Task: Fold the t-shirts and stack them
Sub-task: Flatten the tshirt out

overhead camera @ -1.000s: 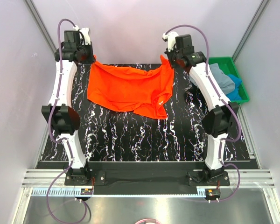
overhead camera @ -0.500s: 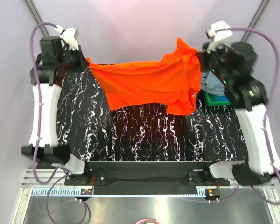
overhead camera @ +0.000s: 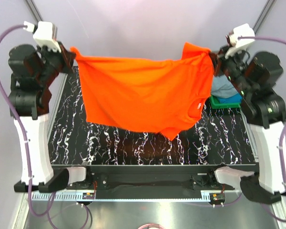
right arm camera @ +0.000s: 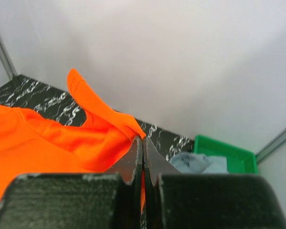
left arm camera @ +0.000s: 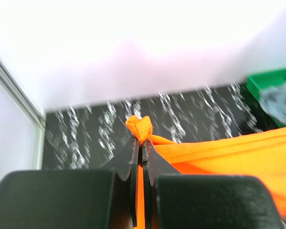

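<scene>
Wrist views show our left hand (left arm camera: pixel 142 141) and right hand (right arm camera: pixel 143 141) pinching the orange t-shirt (overhead camera: pixel 143 90); overhead, it's hoisted higher now.

Left hand (overhead camera: pixel 70 49), right hand (overhead camera: pixel 212 56), raised high, both clamped tight

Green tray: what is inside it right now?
A grey-blue t-shirt and a bright blue t-shirt. The right arm covers much of the green tray, so its other contents cannot be seen.
</scene>
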Robot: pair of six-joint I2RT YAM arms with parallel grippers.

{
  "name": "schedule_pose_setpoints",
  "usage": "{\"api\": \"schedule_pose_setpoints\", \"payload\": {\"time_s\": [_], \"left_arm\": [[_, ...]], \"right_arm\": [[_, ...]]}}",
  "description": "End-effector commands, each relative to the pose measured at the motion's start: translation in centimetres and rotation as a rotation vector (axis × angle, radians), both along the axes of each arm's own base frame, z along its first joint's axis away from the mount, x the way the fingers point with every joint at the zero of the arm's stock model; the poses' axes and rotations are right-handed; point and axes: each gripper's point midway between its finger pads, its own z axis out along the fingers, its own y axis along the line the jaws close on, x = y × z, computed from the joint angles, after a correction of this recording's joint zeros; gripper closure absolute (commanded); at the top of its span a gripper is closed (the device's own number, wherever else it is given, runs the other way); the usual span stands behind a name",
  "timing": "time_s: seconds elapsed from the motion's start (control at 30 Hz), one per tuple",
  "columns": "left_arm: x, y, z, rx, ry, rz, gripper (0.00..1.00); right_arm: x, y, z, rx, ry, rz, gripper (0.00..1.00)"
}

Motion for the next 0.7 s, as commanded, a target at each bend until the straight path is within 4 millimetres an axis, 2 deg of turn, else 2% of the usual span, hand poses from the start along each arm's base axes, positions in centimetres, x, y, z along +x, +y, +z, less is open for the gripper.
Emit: {"api": "schedule_pose_setpoints", "payload": {"time_s": [0.0,0.03,0.07,0.1,0.13,0.17,0.2,0.23,0.27,0.33,0.37,0.4,0.43,0.47,0.53,0.57,0.6,0.63,0.67], "left_arm": [[4.7,1.5,0.3,0.070,-0.030,0.067,1.00],[6.7,1.5,-1.3,0.081,0.014,0.069,1.00],[7.7,1.7,-2.0,0.094,0.034,0.073,1.00],[9.9,2.1,-4.6,0.106,0.104,0.092,1.00],[10.8,2.2,-5.8,0.113,0.139,0.097,1.00],[11.9,2.3,-7.1,0.125,0.173,0.098,1.00],[13.5,2.3,-10.0,0.135,0.248,0.092,1.00],[14.3,2.3,-11.5,0.138,0.286,0.088,1.00],[14.9,2.3,-13.0,0.143,0.321,0.085,1.00],[16.7,2.5,-17.1,0.155,0.411,0.086,1.00],[17.4,2.6,-18.3,0.156,0.429,0.094,1.00],[18.4,2.7,-20.6,0.163,0.473,0.097,1.00],[19.0,2.8,-21.8,0.166,0.493,0.099,1.00],[20.1,2.9,-24.3,0.170,0.542,0.099,1.00],[21.4,2.9,-25.6,0.167,0.562,0.102,1.00],[22.2,2.8,-28.1,0.166,0.614,0.099,1.00],[22.7,2.6,-28.8,0.165,0.622,0.093,1.00],[23.5,2.1,-30.2,0.173,0.634,0.081,1.00],[23.6,1.9,-30.0,0.180,0.623,0.075,1.00]], "right_arm": [[3.8,0.6,3.1,0.009,-0.122,-0.023,1.00],[4.8,0.8,2.6,-0.011,-0.124,-0.026,1.00],[6.0,0.8,2.1,-0.016,-0.120,-0.037,1.00],[8.2,1.2,0.9,-0.017,-0.112,-0.042,1.00],[9.4,1.4,0.2,-0.015,-0.102,-0.045,1.00],[11.9,1.6,-1.9,-0.024,-0.057,-0.053,1.00],[13.1,1.8,-2.1,-0.017,-0.051,-0.049,1.00],[14.2,2.0,-3.0,-0.013,-0.027,-0.042,1.00],[16.6,2.5,-5.7,-0.029,0.030,-0.037,1.00],[18.8,2.1,-8.2,-0.021,0.085,-0.046,1.00],[20.7,2.3,-11.0,-0.025,0.130,-0.042,1.00],[21.7,1.7,-12.4,-0.019,0.156,-0.054,1.00],[22.5,1.6,-13.6,-0.022,0.177,-0.056,1.00],[24.1,1.6,-16.1,-0.031,0.216,-0.056,1.00],[25.6,1.6,-18.7,-0.055,0.257,-0.045,1.00],[26.8,1.6,-21.5,-0.070,0.306,-0.037,1.00],[27.3,1.8,-22.9,-0.078,0.331,-0.031,1.00],[28.0,2.0,-25.5,-0.082,0.385,-0.013,1.00],[28.3,2.2,-26.8,-0.086,0.412,-0.006,1.00]]}}
